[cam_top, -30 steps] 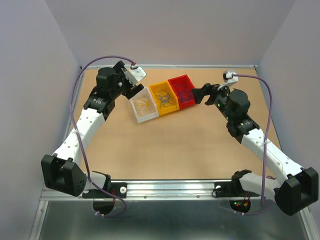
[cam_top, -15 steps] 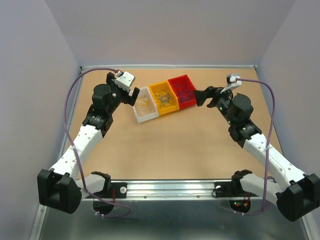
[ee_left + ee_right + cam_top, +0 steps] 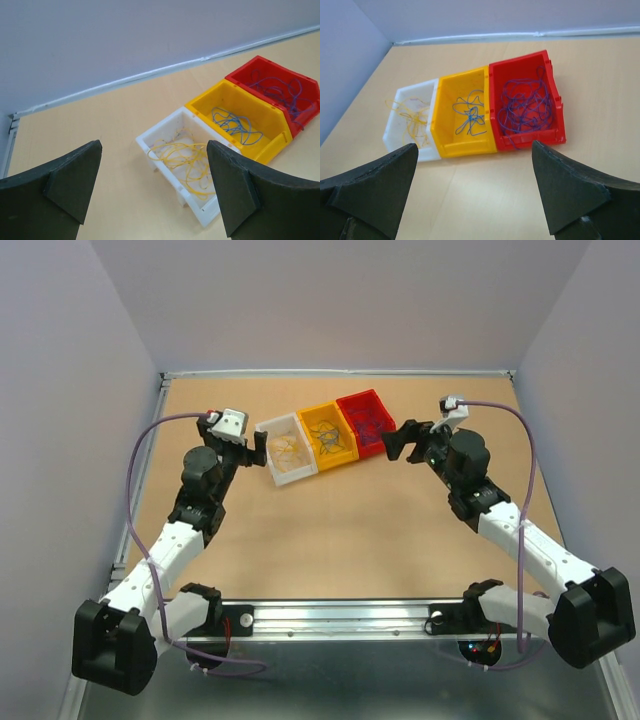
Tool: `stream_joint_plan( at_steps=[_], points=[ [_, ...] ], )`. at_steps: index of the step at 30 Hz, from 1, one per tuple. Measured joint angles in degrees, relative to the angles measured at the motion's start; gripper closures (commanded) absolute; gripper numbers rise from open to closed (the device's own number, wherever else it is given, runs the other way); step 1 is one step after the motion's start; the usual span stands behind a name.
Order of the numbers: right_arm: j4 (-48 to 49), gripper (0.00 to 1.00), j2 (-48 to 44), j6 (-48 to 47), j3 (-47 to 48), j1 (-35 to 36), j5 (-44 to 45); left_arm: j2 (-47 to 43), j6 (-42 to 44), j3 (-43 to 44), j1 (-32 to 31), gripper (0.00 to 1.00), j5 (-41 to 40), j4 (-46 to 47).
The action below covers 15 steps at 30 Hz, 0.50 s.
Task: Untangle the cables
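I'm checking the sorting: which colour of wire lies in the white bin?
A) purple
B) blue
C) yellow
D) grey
C: the white bin holds only curly yellow wires, while the blue wires lie next door in the yellow bin.

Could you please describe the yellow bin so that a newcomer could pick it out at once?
On the table, in its far half, three bins stand in a row. The middle one is the yellow bin, between the white bin and the red bin. Its blue cables are fewer and lighter than the red bin's.
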Motion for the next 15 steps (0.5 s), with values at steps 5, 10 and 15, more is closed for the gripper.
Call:
stream_joint_plan(
  at_steps=[5,10,15],
  points=[
    [-0.15,0.00,0.00,0.37,-1.44,0.00,0.00,-1.42,-2.21,-5.88,0.11,0.01,-6.21,4.00],
    [0.00,0.00,-0.07,0.22,-1.44,0.00,0.00,-1.53,-3.17,-6.49,0.11,0.01,-8.85,6.51],
    [0.02,0.01,-0.11,-0.31,-1.44,0.00,0.00,-1.60,-3.52,-6.51,0.11,0.01,-9.92,7.65]
  ],
)
